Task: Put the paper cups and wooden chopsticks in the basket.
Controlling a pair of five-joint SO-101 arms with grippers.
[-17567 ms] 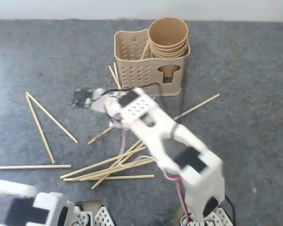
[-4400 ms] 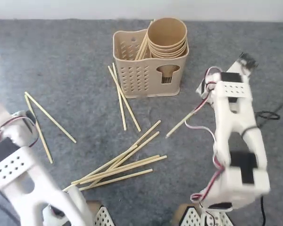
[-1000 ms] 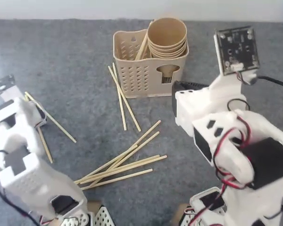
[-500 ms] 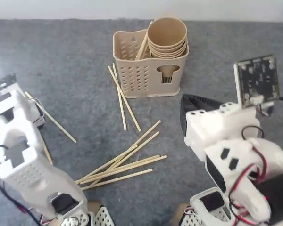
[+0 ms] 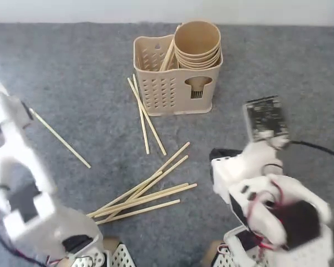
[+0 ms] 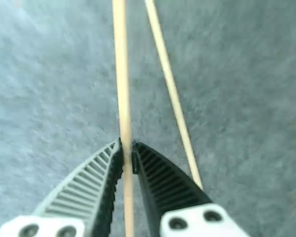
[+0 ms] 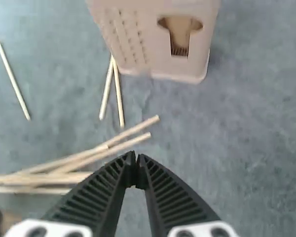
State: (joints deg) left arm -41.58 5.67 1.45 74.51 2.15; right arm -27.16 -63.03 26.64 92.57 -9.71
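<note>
The beige basket [image 5: 175,83] stands at the back of the grey carpet, with stacked paper cups [image 5: 198,40] in one compartment and chopsticks [image 5: 168,55] leaning in the other. In the left wrist view my left gripper [image 6: 127,150] is shut on a wooden chopstick [image 6: 120,89], and a second chopstick [image 6: 170,89] lies beside it on the carpet. My right gripper [image 7: 135,165] is shut with nothing in it, above the carpet in front of the basket [image 7: 153,39] and near a loose pile of chopsticks [image 7: 84,158]. That pile [image 5: 142,194] lies mid-carpet.
Two more chopsticks [image 5: 146,119] lie just left of the basket's front. A single one [image 5: 61,139] lies at the left by the left arm [image 5: 14,150]. The right arm's body [image 5: 267,194] takes up the near right corner.
The left arm has reached in from the left edge, and one of the two chopsticks there no longer lies on the carpet. The right arm has drawn back toward the near edge.
</note>
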